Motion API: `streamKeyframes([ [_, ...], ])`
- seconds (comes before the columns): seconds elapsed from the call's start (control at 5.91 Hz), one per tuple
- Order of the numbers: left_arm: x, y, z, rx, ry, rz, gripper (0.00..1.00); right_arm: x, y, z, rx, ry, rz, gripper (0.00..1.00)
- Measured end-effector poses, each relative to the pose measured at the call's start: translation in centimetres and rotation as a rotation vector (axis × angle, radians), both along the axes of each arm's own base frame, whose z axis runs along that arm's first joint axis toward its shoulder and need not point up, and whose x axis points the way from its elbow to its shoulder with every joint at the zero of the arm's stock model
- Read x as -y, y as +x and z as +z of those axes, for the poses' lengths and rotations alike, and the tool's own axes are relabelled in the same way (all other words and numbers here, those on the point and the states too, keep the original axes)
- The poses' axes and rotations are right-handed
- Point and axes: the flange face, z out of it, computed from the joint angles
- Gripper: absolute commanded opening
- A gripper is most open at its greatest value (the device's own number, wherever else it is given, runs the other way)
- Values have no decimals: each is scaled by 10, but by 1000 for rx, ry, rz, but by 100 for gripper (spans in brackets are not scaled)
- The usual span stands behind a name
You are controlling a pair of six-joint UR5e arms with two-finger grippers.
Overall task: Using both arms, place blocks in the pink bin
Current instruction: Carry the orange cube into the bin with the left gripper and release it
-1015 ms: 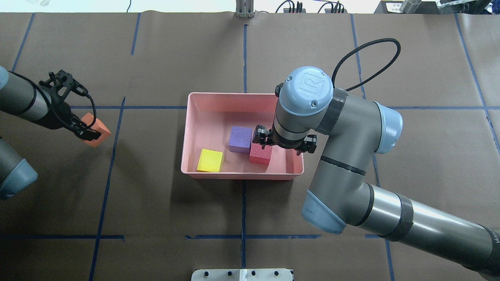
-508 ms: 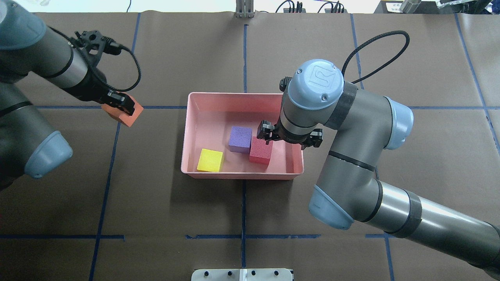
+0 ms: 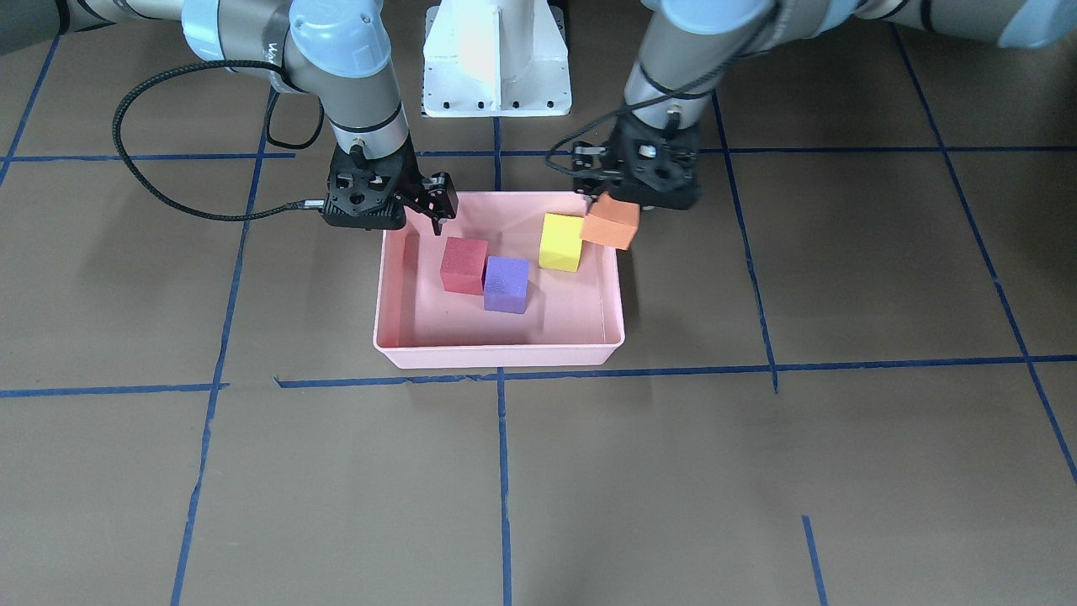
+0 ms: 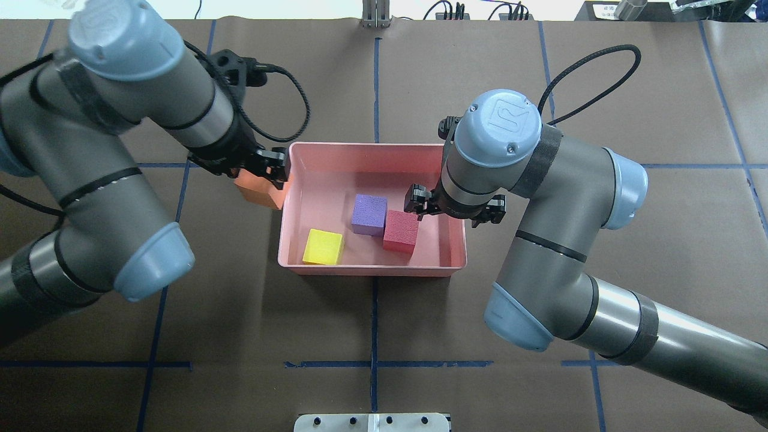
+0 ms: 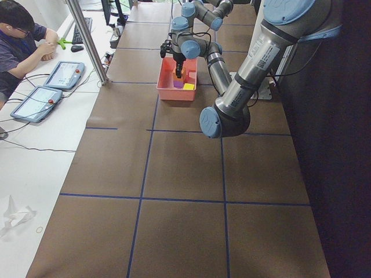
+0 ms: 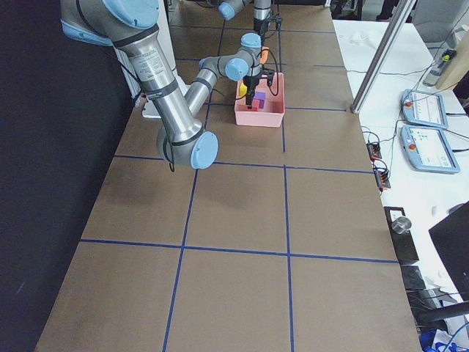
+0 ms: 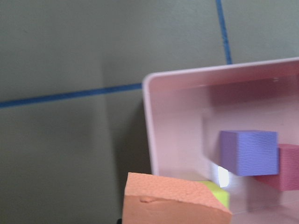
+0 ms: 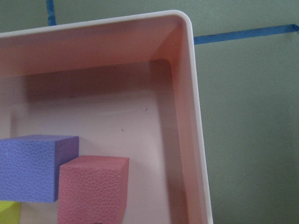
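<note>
Pink bin [image 4: 360, 174] sitting mid-table, holding three blocks: yellow-green block [image 4: 323, 246] in left corner on robot's side, purple block [image 4: 368, 213] and red block [image 4: 401, 230] side by side right of it. Left gripper [image 3: 612, 206] clenching orange block [image 3: 611, 224] just beside bin's left rim. Right gripper [image 3: 395, 215] hanging spread, empty, above red block. Mark on right arm's joint cap [image 4: 501, 120] too small for reading.

The desk [image 4: 270, 336] has a brown cover. Blue tape lines [image 4: 373, 384] cut it into big squares. A white stand [image 3: 496, 59] sits at one long edge of the desk. Beside the desk is a white side counter [image 5: 35, 150]. A person [image 5: 17, 43] in a dark top sits there by 2 tablets [image 5: 64, 74]. A shiny pole [image 5: 87, 40] stands near them. Crumpled white paper [image 5: 16, 213] lies on the counter.
</note>
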Motion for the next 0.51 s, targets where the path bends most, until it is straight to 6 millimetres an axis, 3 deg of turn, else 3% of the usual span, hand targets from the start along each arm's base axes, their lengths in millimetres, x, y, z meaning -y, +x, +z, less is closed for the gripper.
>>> streamKeyframes([
  [0.34, -3, 9, 1, 12, -28, -30, 100, -1, 1, 2, -1, 0, -3, 100],
  [0.51, -2, -3, 14, 24, 2, -12, 100, 1, 8, 0, 7, 12, -9, 100],
])
